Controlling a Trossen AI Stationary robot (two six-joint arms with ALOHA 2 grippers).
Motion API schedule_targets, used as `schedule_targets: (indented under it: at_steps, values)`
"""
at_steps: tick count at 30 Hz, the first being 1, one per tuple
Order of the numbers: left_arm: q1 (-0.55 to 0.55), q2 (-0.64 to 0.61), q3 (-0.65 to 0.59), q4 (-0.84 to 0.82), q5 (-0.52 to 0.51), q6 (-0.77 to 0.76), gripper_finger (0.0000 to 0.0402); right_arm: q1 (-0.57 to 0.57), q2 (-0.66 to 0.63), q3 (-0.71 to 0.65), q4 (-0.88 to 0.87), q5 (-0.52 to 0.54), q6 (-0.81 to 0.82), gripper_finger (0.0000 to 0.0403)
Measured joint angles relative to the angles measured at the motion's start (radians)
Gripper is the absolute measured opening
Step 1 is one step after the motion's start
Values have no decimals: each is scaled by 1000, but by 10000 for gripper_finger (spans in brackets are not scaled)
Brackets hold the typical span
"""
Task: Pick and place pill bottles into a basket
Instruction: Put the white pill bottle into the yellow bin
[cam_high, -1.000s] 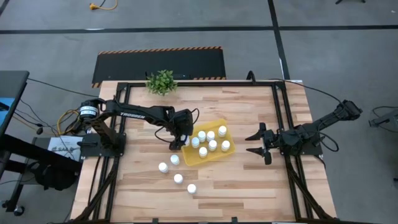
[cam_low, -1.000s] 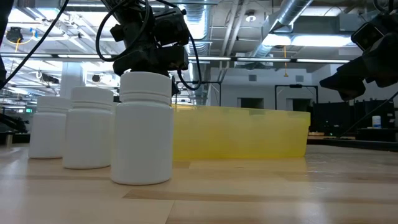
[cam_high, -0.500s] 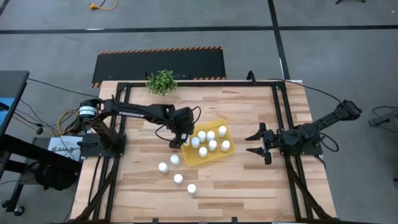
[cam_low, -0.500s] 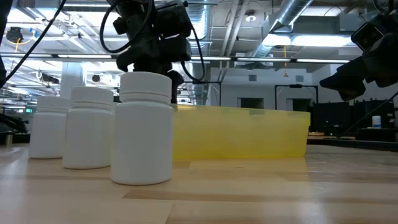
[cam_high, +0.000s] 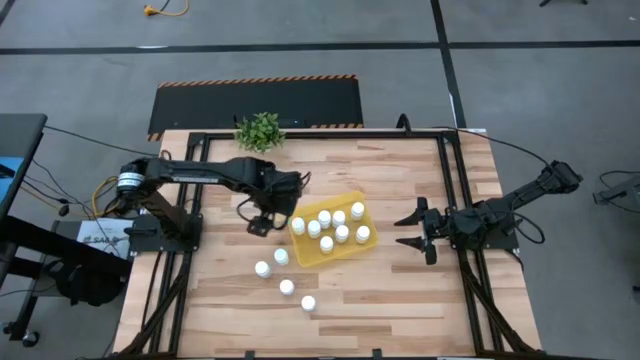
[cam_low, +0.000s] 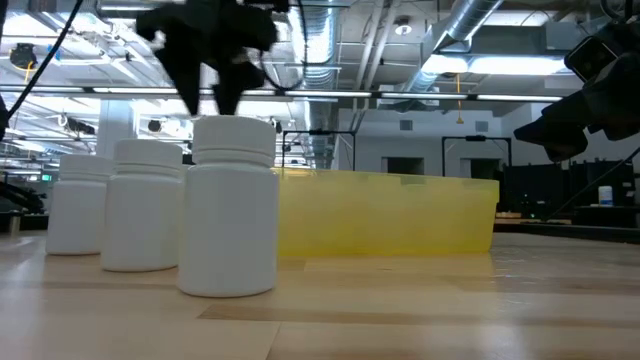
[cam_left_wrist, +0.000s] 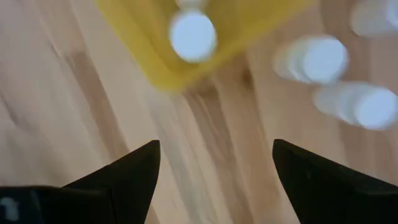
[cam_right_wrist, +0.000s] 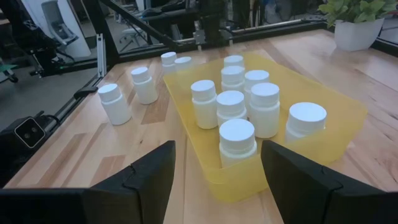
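left gripper (cam_high: 258, 222) hanging empty, jaws wide, just beside the basket (cam_high: 303, 250) corner on the counter (cam_high: 400, 300). eight pill bottles (cam_high: 341, 233) inside, four loose nearby. right gripper (cam_high: 410, 230) well apart, jaws parted, empty.

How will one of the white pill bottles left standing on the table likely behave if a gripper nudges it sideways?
The pill bottle looks like rigid plastic, so it probably won't deform. Standing upright on a small base, it may tip. Being round, it would likely roll across the smooth wooden table.
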Motion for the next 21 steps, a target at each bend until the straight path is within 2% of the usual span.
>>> schedule_targets:
  at_steps: [5, 13, 21]
  values:
    - [-16, -127, -81, -112, 82, -57, 300, 0, 0, 0, -1, 0, 0, 230]
    - [-60, -346, -249, -124, 159, -98, 300, 0, 0, 0, 0, 0, 0, 230]
    - [-91, -400, -370, -87, 153, -118, 300, 0, 0, 0, -1, 0, 0, 230]
